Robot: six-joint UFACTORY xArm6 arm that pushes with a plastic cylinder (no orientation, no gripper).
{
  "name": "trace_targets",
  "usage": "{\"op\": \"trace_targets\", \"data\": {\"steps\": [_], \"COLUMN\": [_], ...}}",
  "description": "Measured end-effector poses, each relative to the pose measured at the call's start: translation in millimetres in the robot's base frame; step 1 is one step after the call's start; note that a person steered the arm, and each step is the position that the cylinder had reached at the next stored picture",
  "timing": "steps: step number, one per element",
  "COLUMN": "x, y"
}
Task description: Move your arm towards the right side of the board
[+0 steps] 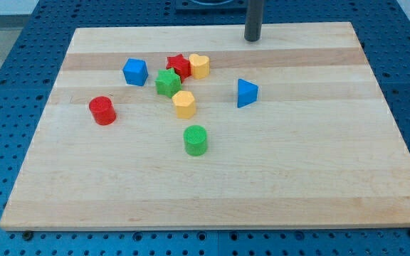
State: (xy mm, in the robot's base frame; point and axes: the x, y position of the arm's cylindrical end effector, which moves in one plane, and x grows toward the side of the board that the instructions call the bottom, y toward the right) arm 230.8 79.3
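My tip (253, 38) stands at the view's top edge of the wooden board (297, 178), a little right of centre. It touches no block. The nearest block is the blue triangle (246, 93), below the tip. Left of that lie a yellow heart (199, 65), a red star (179, 65), a green star (167, 82), a blue cube (135, 72) and a yellow hexagon (184, 104). A red cylinder (102, 110) sits further left. A green cylinder (196, 140) sits near the board's middle.
The board rests on a blue perforated table (34, 28) that shows on all sides.
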Motion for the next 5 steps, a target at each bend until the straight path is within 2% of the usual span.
{"op": "trace_targets", "data": {"steps": [2,4,5], "x": [-15,-28,17], "y": [-1,58,91]}}
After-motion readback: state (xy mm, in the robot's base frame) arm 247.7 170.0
